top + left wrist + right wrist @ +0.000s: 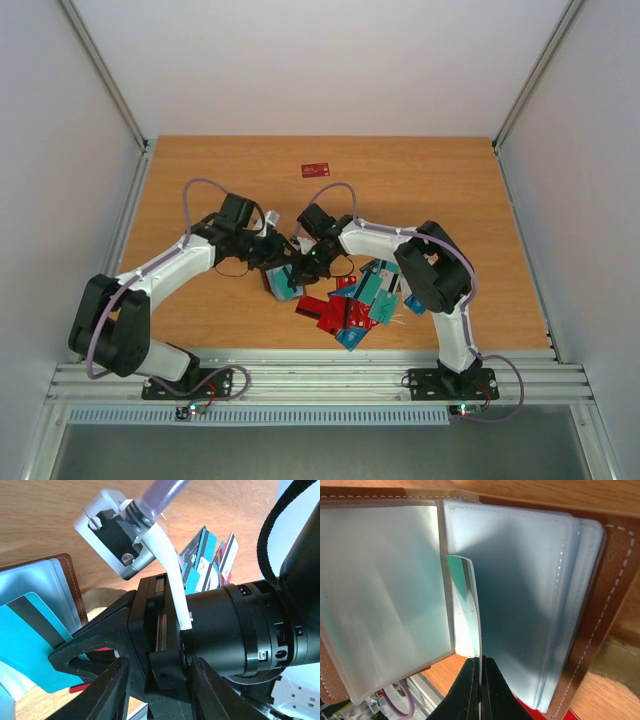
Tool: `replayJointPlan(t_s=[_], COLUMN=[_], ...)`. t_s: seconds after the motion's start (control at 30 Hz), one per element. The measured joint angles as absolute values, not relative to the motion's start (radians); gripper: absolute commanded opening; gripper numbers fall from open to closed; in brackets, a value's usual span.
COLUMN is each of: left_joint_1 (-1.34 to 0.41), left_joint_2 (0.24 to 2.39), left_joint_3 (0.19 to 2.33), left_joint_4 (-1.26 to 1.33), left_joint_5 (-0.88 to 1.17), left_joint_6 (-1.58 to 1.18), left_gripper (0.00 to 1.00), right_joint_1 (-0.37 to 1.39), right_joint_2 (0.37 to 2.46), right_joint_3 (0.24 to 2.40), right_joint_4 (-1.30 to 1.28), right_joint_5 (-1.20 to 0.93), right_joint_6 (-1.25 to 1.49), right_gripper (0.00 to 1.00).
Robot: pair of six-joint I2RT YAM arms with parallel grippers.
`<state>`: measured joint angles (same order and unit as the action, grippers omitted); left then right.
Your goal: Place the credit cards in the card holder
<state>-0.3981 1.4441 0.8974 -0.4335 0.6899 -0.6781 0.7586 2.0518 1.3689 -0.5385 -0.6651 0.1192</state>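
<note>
Right wrist view: right gripper (480, 667) is clenched edge-on upon a teal card (459, 587), both fingers pressed flat against the card's near edge. The card extends straight ahead of the fingertips, slightly bowed, with a dark stripe along one long side.

Card holder (615, 580) lies open directly ahead of that gripper, brown stitched cover outermost. One clear sleeve (385, 580) is spread to the left of the fingers, and a stack of further sleeves (520, 605) sits to the right. The held card's far end sits at the fold between them. Whether it has entered a pocket cannot be told. No other card is seen in the sleeves.

Left gripper (272, 250) sits just beside the right gripper, across the holder from it. In the left wrist view its fingers stand apart, but whether they grip anything cannot be told.

Loose cards (355, 300), red, teal and white, lie heaped on the table (200, 180) beneath the right arm, behind its gripper. One red card (316, 170) lies alone, well beyond both grippers.
</note>
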Motion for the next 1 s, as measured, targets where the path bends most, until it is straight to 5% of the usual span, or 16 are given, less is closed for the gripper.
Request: replayJointPlan(t_s=[0.33, 0.63, 1.0], left_joint_1=[-0.414, -0.339, -0.3], left_joint_2=[1.369, 1.23, 1.159], left_joint_3=[0.813, 0.674, 0.588], left_joint_4=[-0.403, -0.364, -0.505], left_joint_5=[0.621, 0.622, 0.594], left_joint_6=[-0.638, -0.625, -0.611], left_gripper=[0.36, 0.59, 0.49], right_joint_1=[0.778, 0.78, 0.752], right_joint_2=[2.052, 2.041, 2.036], right_joint_3=[1.312, 1.272, 1.274], right_joint_4=[-0.459, -0.43, -0.466], right_joint_5=[-0.667, -0.701, -0.717], right_joint_6=[0.132, 0.134, 0.134], right_gripper=[0.01, 0.01, 0.01])
